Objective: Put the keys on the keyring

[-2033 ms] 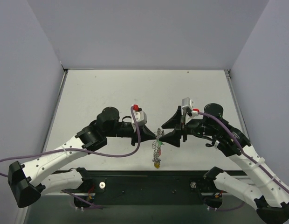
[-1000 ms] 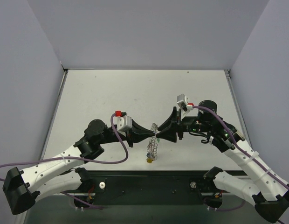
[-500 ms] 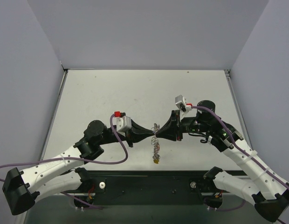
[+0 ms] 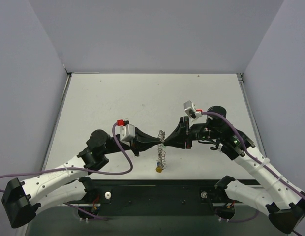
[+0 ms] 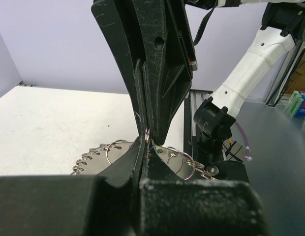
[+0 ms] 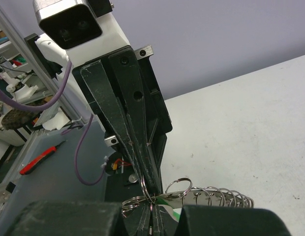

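Left gripper (image 4: 159,142) reaches in from the left over the front middle of the bench (image 4: 142,98), its two fingers pressed flat together. In the left wrist view the fingers (image 5: 137,162) meet with no gap, and a thin strand of wire from the keyring (image 4: 162,155) is nipped right at their tips.

That one keyring sits between the two arms, off the bench surface. It hangs from the point where the grippers meet and trails towards the front edge. Its wire loops (image 6: 219,196) run in a row along it, too many and too fine to count. One yellow key (image 4: 159,169) dangles at the lowest end. The right wrist view shows one green piece (image 6: 166,199) among the loops near the fingertips; I cannot tell what it is. No other key can be made out for certain, so only one is counted.

Right gripper (image 4: 167,142) comes in from the right, tip to tip with the left one, the two touching or nearly so. Its fingers (image 6: 142,219) are also drawn together, pinching the keyring wire at their tips.
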Available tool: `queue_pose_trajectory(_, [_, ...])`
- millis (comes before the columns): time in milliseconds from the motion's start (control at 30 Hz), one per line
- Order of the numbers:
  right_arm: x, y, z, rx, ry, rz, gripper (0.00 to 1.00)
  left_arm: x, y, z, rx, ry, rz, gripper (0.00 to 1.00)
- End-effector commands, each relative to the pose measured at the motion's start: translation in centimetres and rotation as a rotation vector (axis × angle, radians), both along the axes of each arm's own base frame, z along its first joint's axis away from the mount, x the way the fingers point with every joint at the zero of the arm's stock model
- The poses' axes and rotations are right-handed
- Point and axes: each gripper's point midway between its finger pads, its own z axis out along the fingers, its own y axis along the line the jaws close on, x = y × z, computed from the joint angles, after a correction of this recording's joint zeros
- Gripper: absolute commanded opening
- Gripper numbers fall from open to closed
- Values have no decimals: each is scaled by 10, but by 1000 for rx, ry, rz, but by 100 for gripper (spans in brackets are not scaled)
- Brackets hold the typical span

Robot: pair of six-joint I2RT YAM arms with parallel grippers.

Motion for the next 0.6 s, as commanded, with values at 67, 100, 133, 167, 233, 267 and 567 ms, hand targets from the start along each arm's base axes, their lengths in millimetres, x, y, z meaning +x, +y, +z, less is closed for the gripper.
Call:
queue_pose_trajectory(67, [5,3,-13,-13,18,13,0,-24,9,71,-226,-159,-90,0])
queue_pose_trajectory(100, [6,4,-14,-11,16,13,1,-27,9,74,-234,-170,-103,0])
queue_pose_trajectory(133, [6,4,-15,-14,20,15,1,-28,9,74,-234,-170,-109,0])
queue_pose_trajectory(167, [7,5,-16,-16,21,17,1,-27,8,74,-232,-168,-114,0])
queue_pose_trajectory(233, [8,6,-18,-19,23,22,2,-29,7,76,-240,-176,-126,0])
queue_pose_trajectory(267, [8,6,-19,-20,28,23,3,-30,7,76,-241,-173,-130,0])
queue_pose_trajectory(567, [9,1,-16,-13,1,-2,44,-28,6,82,-249,-191,-123,0])
